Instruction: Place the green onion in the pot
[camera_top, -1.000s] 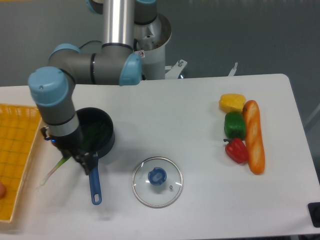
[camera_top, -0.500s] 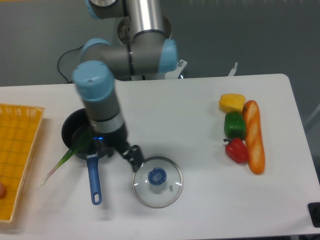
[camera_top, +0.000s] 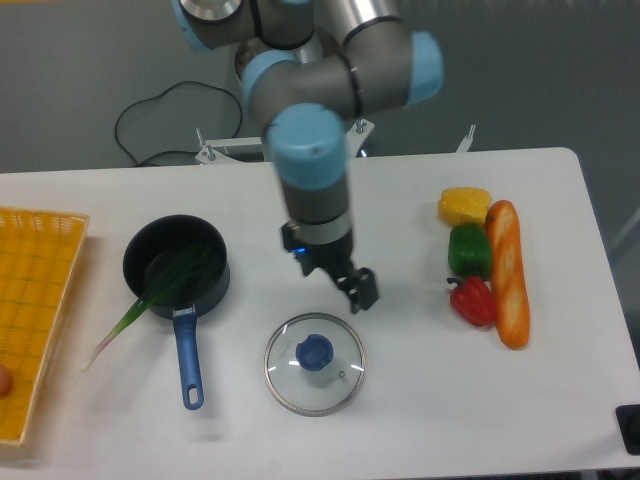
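Green onion (camera_top: 150, 298) lies across the pot (camera_top: 176, 267), well apart from the gripper (camera_top: 356, 287), at its 9 o'clock. Fingers hold nothing; fully open.

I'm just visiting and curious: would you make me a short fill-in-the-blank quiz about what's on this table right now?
1. The green onion lies with its leafy end inside the ____.
2. The pot's handle is coloured ____.
3. The glass lid lies flat on the ____.
4. The gripper holds ____.

Missing words: pot; blue; table; nothing
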